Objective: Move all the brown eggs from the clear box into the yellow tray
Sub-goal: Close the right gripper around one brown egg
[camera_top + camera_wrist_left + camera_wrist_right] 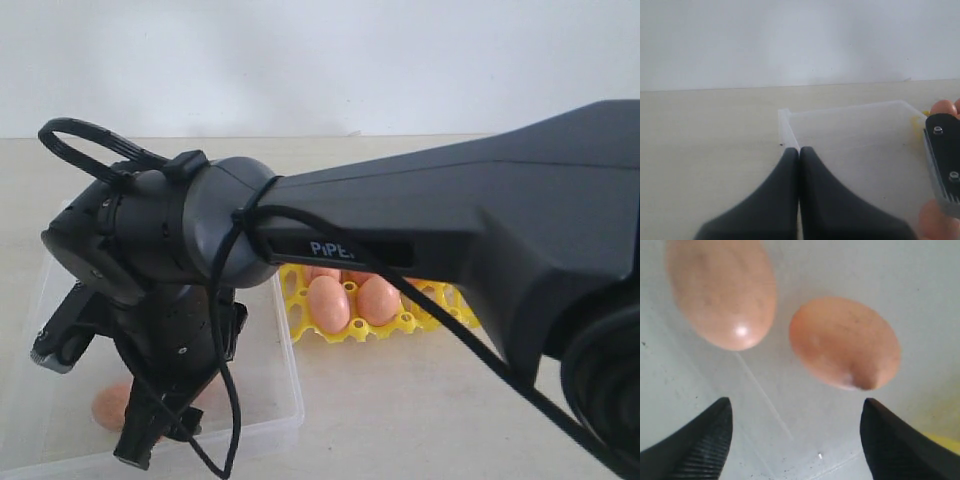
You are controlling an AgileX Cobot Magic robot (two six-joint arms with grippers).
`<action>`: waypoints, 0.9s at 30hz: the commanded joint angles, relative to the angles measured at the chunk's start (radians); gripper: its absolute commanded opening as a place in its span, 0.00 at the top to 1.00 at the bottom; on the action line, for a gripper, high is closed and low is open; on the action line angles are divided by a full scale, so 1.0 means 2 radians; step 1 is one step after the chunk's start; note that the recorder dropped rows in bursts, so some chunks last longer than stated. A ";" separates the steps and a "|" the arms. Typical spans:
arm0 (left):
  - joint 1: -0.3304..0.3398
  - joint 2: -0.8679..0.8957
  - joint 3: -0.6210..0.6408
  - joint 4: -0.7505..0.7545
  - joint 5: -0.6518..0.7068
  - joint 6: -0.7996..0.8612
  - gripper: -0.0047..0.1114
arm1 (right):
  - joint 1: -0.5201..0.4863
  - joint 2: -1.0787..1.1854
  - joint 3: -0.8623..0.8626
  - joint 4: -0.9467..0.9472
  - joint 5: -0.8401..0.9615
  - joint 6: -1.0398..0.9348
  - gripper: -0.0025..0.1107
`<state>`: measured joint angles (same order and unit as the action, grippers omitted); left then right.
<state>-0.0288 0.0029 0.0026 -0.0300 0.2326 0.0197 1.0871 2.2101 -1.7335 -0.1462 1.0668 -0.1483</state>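
The clear box (pixel 270 405) lies at the left of the exterior view, and a brown egg (pixel 108 406) shows on its floor. My right gripper (pixel 142 428) has reached across and hangs down inside the box. In the right wrist view it (pixel 795 407) is open, nothing between its fingers, with two brown eggs (pixel 722 290) (pixel 845 342) just ahead of the tips. The yellow tray (pixel 345 335) beside the box holds eggs (pixel 329 302). My left gripper (pixel 800 150) is shut and empty off beside the box. It is not visible in the exterior view.
The right arm's black forearm (pixel 450 230) spans the exterior view and hides most of the tray and the box's far part. A cable (pixel 232 330) hangs from it. In the left wrist view a right-gripper finger (pixel 942 165) stands inside the box.
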 commanded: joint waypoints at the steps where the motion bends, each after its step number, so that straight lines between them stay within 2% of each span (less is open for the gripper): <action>1: -0.002 -0.001 -0.001 -0.003 -0.001 0.000 1.00 | -0.001 -0.001 -0.003 -0.022 -0.032 -0.100 0.37; 13: -0.002 -0.001 -0.001 -0.003 -0.001 0.000 1.00 | -0.001 -0.001 -0.003 -0.089 -0.149 -0.153 0.37; 19: -0.002 -0.001 -0.001 -0.003 -0.001 0.000 1.00 | -0.001 -0.001 -0.003 -0.089 -0.132 -0.145 0.37; 21: -0.002 -0.001 -0.001 -0.003 -0.001 0.000 1.00 | -0.001 -0.001 -0.003 -0.096 -0.124 -0.079 0.37; 25: -0.002 -0.001 -0.001 -0.003 -0.001 0.000 1.00 | -0.001 -0.003 -0.003 -0.139 -0.081 0.180 0.37; 27: -0.002 -0.001 -0.001 -0.003 -0.001 0.000 1.00 | -0.001 -0.004 -0.003 -0.145 -0.058 0.242 0.37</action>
<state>-0.0288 0.0029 0.0026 -0.0300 0.2326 0.0197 1.0871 2.2101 -1.7335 -0.4031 0.8861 0.0939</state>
